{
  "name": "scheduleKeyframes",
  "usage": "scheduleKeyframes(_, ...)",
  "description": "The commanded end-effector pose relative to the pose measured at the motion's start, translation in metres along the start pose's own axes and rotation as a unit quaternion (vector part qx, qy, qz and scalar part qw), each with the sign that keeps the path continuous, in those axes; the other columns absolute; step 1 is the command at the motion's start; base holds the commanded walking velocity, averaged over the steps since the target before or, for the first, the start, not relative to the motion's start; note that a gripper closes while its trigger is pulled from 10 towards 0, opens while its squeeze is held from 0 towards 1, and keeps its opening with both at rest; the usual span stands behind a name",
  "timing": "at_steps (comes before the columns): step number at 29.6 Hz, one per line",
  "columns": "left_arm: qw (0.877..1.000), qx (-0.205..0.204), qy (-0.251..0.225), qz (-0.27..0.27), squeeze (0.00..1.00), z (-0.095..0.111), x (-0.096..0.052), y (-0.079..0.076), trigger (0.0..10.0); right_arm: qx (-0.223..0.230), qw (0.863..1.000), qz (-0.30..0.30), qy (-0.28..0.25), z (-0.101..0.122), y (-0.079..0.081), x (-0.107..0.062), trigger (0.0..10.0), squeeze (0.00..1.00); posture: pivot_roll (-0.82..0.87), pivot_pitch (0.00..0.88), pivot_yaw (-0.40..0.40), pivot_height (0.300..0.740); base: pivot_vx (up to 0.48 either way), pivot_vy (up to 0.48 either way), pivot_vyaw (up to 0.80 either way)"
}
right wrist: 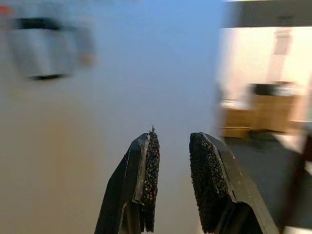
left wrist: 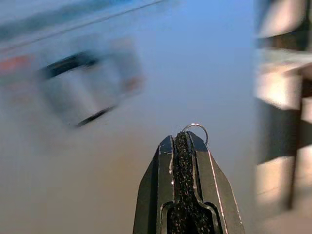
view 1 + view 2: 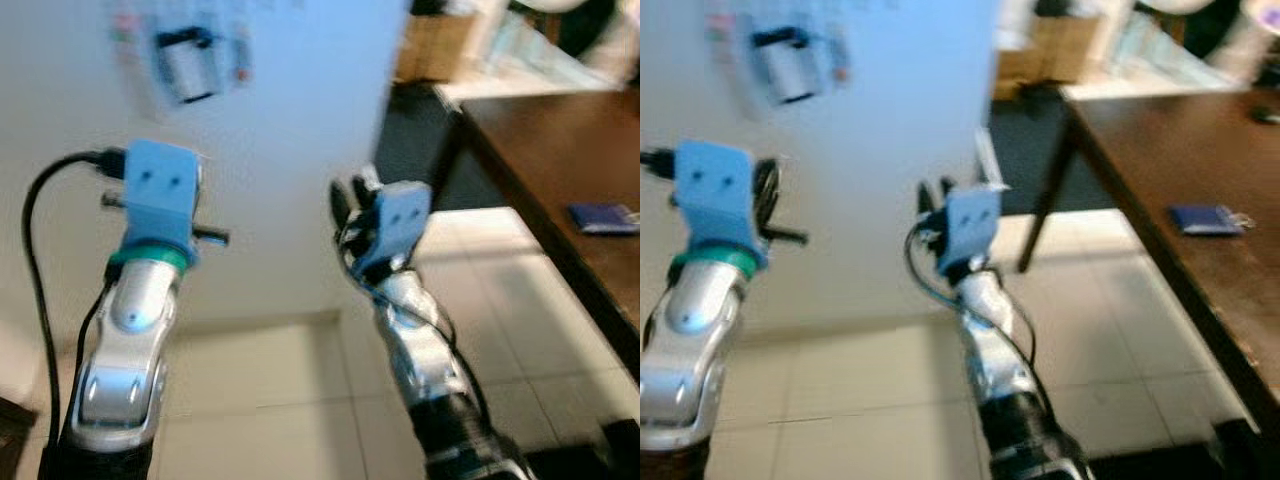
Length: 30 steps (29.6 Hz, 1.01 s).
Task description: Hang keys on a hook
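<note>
Left gripper (image 2: 184, 139) pinches a key ring (image 2: 196, 129) at its fingertips, blurred wall hook (image 2: 85, 87) ahead; right gripper (image 1: 173, 141), fingers parted, holds nothing.

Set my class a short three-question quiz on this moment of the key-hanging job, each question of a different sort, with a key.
1. True or false: the left end effector is shut on a thin silver metal key ring.
2. The right end effector is: A open, B shut on keys.
3. What lies on the dark brown wooden table?

Key: 1 true. 2 A. 3 a flat dark blue wallet-like item, too blurred to identify.
</note>
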<state>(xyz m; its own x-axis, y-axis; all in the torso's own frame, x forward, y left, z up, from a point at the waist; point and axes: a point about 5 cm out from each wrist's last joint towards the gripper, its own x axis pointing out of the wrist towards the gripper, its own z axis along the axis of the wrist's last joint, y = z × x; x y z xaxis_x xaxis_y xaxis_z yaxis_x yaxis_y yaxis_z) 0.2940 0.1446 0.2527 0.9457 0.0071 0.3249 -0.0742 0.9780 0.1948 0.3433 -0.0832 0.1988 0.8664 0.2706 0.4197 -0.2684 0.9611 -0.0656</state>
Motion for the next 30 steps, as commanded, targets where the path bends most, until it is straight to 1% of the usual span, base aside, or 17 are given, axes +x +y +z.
scheduleKeyframes(1, 1.0, 0.002, -0.008, -0.008, 0.0, 0.003, 0.0, -0.004, 10.0, 0.002, 1.0, -0.009, 0.011, -0.004, -0.004, -0.003, 10.0, 0.0, -0.01, 0.018, 0.1, 0.74, 0.45, 0.0, -0.8)
scheduleKeyframes(2, 1.0, 0.001, -0.008, -0.009, 0.0, 0.003, 0.0, -0.004, 10.0, 0.0, 1.0, -0.009, 0.011, -0.004, -0.004, -0.003, 10.0, 0.0, -0.01, 0.018, 0.1, 0.74, 0.45, 0.0, -0.8)
scheduleKeyframes(5, 1.0, 0.0, -0.009, -0.008, 0.0, 0.003, 0.001, -0.004, 10.0, -0.014, 1.0, -0.004, 0.01, -0.003, -0.004, -0.002, 10.0, 0.0, -0.01, 0.018, 0.1, 0.74, 0.45, 0.0, 0.0)
scheduleKeyframes(15, 1.0, -0.002, -0.014, -0.001, 0.0, 0.006, 0.001, -0.004, 10.0, -0.023, 1.0, 0.012, 0.005, -0.002, -0.001, -0.002, 10.0, 0.0, -0.01, 0.022, 0.095, 0.74, 0.45, 0.0, 0.0)
scheduleKeyframes(17, 1.0, 0.0, -0.017, 0.008, 0.0, 0.008, 0.002, -0.002, 10.0, -0.024, 0.999, 0.02, 0.004, -0.002, 0.001, -0.002, 10.0, 0.0, -0.01, 0.022, 0.095, 0.74, 0.45, 0.0, 0.0)
scheduleKeyframes(18, 1.0, 0.006, -0.021, 0.022, 0.0, 0.009, 0.003, 0.0, 10.0, -0.027, 0.999, 0.028, 0.004, -0.002, 0.002, -0.003, 10.0, 0.0, -0.01, 0.022, 0.095, 0.74, 0.45, 0.0, 0.0)
scheduleKeyframes(21, 1.0, 0.006, -0.021, 0.022, 0.0, 0.009, 0.003, 0.0, 10.0, -0.027, 0.999, 0.028, 0.004, -0.002, 0.002, -0.003, 10.0, 0.0, -0.01, 0.022, 0.095, 0.74, 0.45, 0.0, 0.0)
scheduleKeyframes(23, 0.998, 0.02, -0.033, 0.056, 0.0, 0.012, 0.001, 0.01, 10.0, -0.035, 0.999, 0.039, 0.005, -0.002, 0.004, -0.005, 10.0, 0.0, -0.01, 0.027, 0.097, 0.74, 0.416, 0.0, 0.8)
scheduleKeyframes(26, 0.998, 0.02, -0.033, 0.056, 0.0, 0.012, 0.001, 0.01, 10.0, -0.035, 0.999, 0.039, 0.005, -0.002, 0.004, -0.005, 10.0, 0.0, -0.01, 0.027, 0.097, 0.74, 0.382, 0.0, 0.8)
scheduleKeyframes(27, 0.996, 0.018, -0.044, 0.069, 0.0, 0.014, -0.001, 0.016, 10.0, -0.038, 0.998, 0.041, 0.006, -0.003, 0.005, -0.006, 10.0, 0.0, -0.01, 0.027, 0.097, 0.74, 0.0, 0.0, 0.0)
scheduleKeyframes(28, 0.996, 0.018, -0.044, 0.069, 0.0, 0.014, -0.001, 0.016, 10.0, -0.038, 0.998, 0.041, 0.006, -0.003, 0.005, -0.006, 10.0, 0.0, -0.01, 0.027, 0.097, 0.74, 0.0, 0.0, 0.0)
scheduleKeyframes(29, 0.995, 0.019, -0.061, 0.075, 0.0, 0.018, -0.006, 0.02, 10.0, -0.035, 0.998, 0.045, 0.009, -0.005, 0.005, -0.007, 10.0, 0.0, -0.01, 0.027, 0.097, 0.74, 0.0, 0.0, 0.0)
scheduleKeyframes(30, 0.995, 0.019, -0.061, 0.075, 0.0, 0.018, -0.006, 0.02, 10.0, -0.035, 0.998, 0.045, 0.009, -0.005, 0.005, -0.007, 10.0, 0.0, -0.01, 0.027, 0.097, 0.74, 0.0, 0.0, 0.0)
